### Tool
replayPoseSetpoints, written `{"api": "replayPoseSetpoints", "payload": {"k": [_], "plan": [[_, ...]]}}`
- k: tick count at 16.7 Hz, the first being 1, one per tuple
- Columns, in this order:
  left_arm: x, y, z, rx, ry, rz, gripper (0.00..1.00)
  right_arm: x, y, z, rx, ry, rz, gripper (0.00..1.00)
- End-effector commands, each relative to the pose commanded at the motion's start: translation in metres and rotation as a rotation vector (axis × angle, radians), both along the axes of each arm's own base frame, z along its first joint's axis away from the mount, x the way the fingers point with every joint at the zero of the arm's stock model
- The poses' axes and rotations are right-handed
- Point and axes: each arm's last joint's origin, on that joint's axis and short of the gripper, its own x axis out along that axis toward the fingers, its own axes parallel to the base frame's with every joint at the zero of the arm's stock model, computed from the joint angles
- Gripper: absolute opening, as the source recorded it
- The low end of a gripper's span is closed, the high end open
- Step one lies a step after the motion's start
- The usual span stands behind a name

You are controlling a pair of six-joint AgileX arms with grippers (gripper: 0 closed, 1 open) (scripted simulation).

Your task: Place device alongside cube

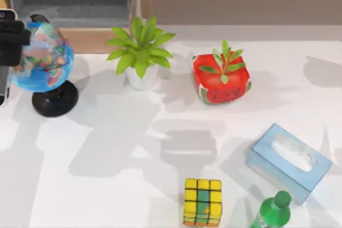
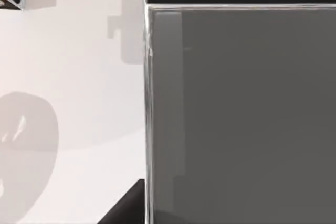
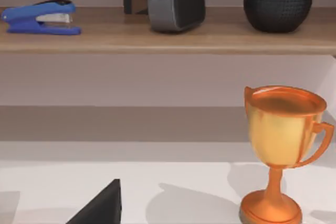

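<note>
Close against the left wrist camera, the device [image 2: 241, 114] fills the view with its grey screen, carried by the left gripper [image 1: 6, 36] just left of the globe [image 1: 43, 60]. Whether its fingers clamp the device, I cannot tell. Well apart from the globe, toward the near edge, sits the cube [image 1: 202, 202]

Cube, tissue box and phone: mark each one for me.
cube [image 1: 202, 202]: top view, middle of its yellow upper face.
tissue box [image 1: 267, 156]: top view, bare blue lid beside the tissue slot.
phone [image 2: 241, 114]: left wrist view, middle of its grey screen.
</note>
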Motion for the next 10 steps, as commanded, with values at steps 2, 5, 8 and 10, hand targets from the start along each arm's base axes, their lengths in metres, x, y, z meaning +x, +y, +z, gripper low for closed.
{"api": "replayPoseSetpoints", "payload": {"k": [2,5,8,10], "plan": [[-0.007,-0.024,0.000,-0.044,0.009,0.002,0.00,0.000,0.000,0.000,0.000,0.000,0.000,1.00],[-0.018,-0.060,-0.009,-0.100,0.061,0.001,0.00,0.000,0.000,0.000,0.000,0.000,0.000,1.00],[-0.031,-0.095,-0.026,-0.129,0.148,0.003,0.00,0.000,0.000,0.000,0.000,0.000,0.000,1.00],[-0.041,-0.115,-0.041,-0.130,0.215,0.007,0.00,0.000,0.000,0.000,0.000,0.000,0.000,1.00]]}}
